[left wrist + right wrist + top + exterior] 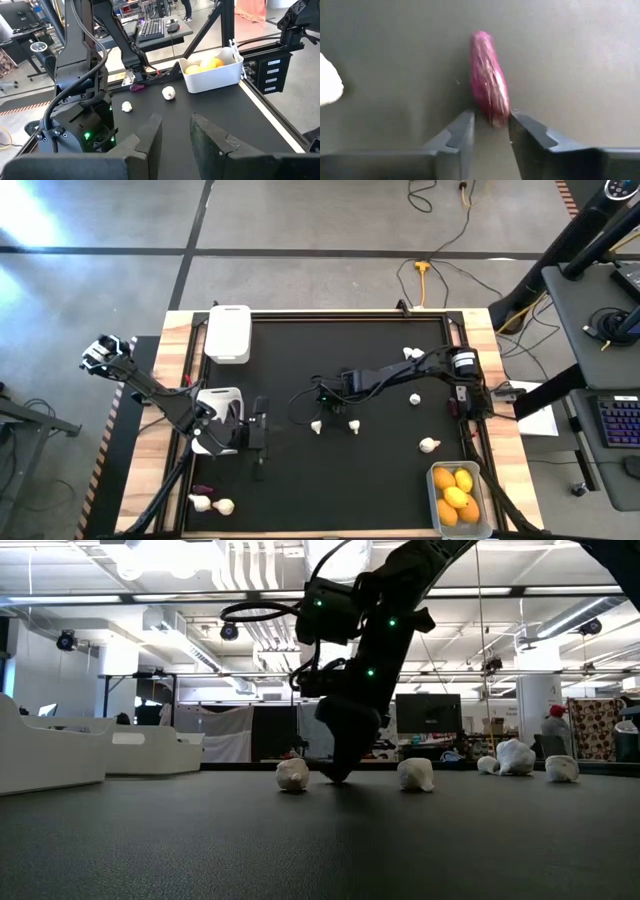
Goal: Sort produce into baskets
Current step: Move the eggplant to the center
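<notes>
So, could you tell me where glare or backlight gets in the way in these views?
High view: a bright glare patch washes out the floor at the top left corner, while the mat is evenly lit. Low view: the right arm is a dark silhouette against the lit room. Right wrist view: even light on the eggplant at the right claw.

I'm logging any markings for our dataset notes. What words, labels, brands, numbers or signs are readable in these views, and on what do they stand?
None can be read.
Grey unit beside the table, left wrist view: pale label strips, too small to read.
Screen at the high view's upper right corner: markings too blurred to read.
White basket, garlic bulbs and purple eggplant piece: no text visible.
</notes>
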Robot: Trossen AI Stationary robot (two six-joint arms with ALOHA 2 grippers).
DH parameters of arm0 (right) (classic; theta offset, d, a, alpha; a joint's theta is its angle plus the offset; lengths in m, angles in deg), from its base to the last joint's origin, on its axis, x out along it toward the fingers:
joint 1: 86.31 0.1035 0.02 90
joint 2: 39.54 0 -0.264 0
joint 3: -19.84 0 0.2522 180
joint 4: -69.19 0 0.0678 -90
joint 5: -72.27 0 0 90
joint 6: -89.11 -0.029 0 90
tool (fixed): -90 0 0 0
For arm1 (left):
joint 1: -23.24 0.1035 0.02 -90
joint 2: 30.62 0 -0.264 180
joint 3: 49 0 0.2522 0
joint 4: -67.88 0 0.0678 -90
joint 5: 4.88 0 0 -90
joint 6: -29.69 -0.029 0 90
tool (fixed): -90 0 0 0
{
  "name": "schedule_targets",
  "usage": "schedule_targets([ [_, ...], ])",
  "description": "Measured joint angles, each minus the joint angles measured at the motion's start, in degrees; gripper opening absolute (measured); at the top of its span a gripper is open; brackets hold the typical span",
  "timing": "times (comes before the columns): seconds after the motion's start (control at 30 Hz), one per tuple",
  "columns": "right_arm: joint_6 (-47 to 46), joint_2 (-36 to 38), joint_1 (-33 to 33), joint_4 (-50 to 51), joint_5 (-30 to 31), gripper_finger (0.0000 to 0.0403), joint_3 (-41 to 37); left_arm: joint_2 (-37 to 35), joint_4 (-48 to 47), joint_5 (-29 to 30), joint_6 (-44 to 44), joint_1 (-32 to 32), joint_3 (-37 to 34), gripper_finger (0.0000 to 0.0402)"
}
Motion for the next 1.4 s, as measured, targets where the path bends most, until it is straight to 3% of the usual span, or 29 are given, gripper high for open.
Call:
schedule_targets([
  [0.2,-2.81,6.82,0.83,9.01,0.17,0.0167,-0.06,0.0,0.0,0.0,-0.02,0.0,0.0,0.0081],
  [0.4,-14.15,15.74,2.36,37.2,1.38,0.0201,-0.84,0.0,-0.07,0.0,-0.02,0.0,0.0,0.0081],
  [0.53,-25.16,22.4,4.6,46.76,3.48,0.021,-4.87,0.0,-0.08,-0.02,-0.02,0.04,0.0,0.0081],
  [0.8,-34.36,32.62,6.69,49.16,4.54,0.0207,-11.02,0.0,-0.16,-0.04,1.61,0.04,-0.04,0.0081],
  [0.97,-34.72,35.4,5.35,49.47,-5.53,0.0203,-18.72,0.0,-0.22,-0.04,1.62,0.04,-0.07,0.0081],
  [1.2,-29.11,33.76,0.33,48.23,-14.59,0.0203,-31.96,0.0,-0.2,-0.04,1.62,0.09,-0.07,0.0081],
  [1.4,-21.71,27.95,-5.3,45.57,-16.61,0.0203,-34.12,0.0,-0.16,-0.04,1.18,0.41,-0.07,0.0081],
])
